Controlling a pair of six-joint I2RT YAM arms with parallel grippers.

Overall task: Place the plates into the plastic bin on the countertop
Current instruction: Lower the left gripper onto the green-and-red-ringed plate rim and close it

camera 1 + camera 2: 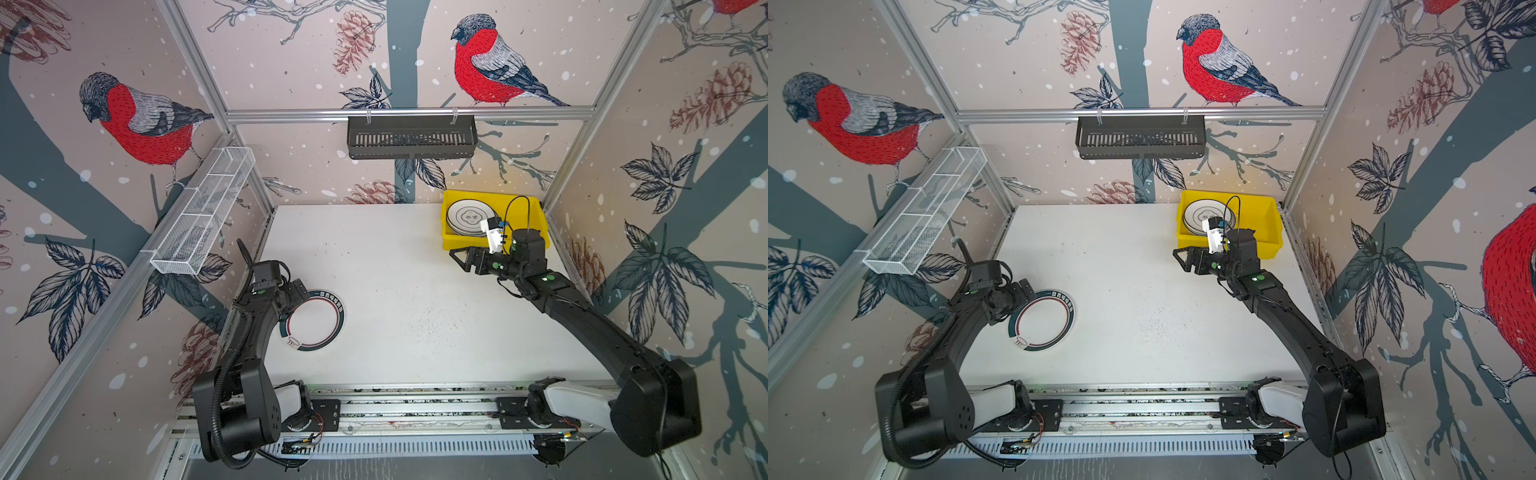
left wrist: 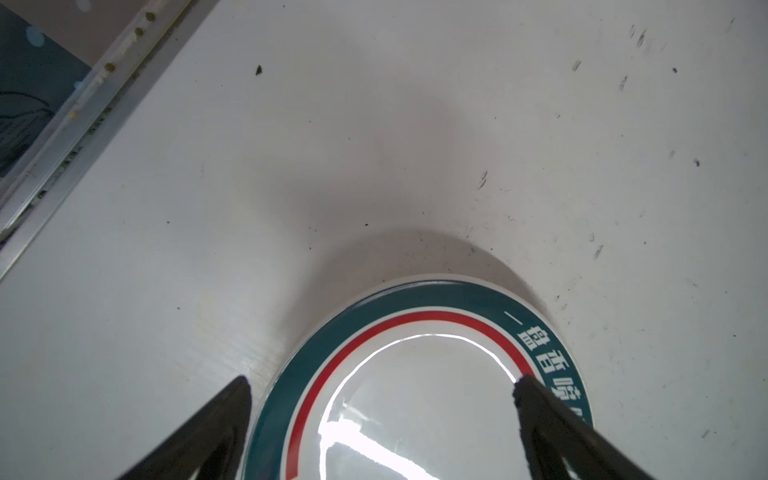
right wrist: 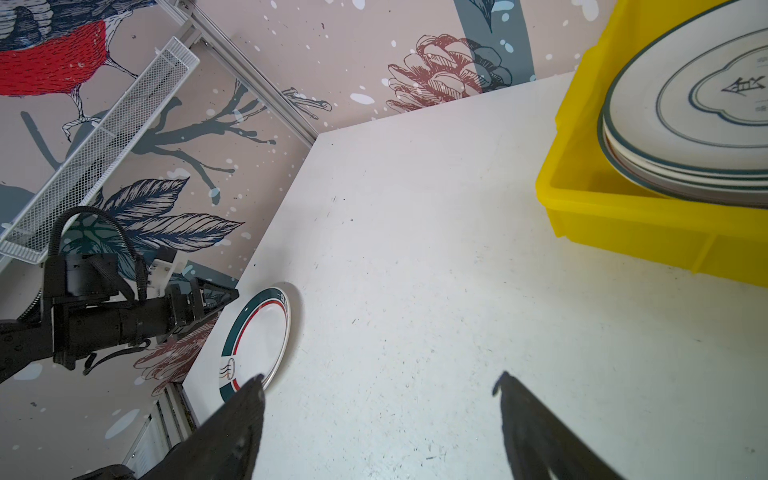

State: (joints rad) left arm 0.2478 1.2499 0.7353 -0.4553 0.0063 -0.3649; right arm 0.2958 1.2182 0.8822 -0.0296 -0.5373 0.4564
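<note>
In both top views my left gripper (image 1: 300, 296) hides the green-rimmed plate (image 1: 320, 322) at its far-left rim. The lower plates (image 1: 454, 230) in the yellow bin (image 1: 461, 244) show only edges.

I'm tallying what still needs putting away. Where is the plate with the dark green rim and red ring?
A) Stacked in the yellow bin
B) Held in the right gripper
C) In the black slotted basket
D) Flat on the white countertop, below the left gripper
D: the green-rimmed plate lies flat on the countertop, with the open left gripper poised over it and not closed on it.
</note>
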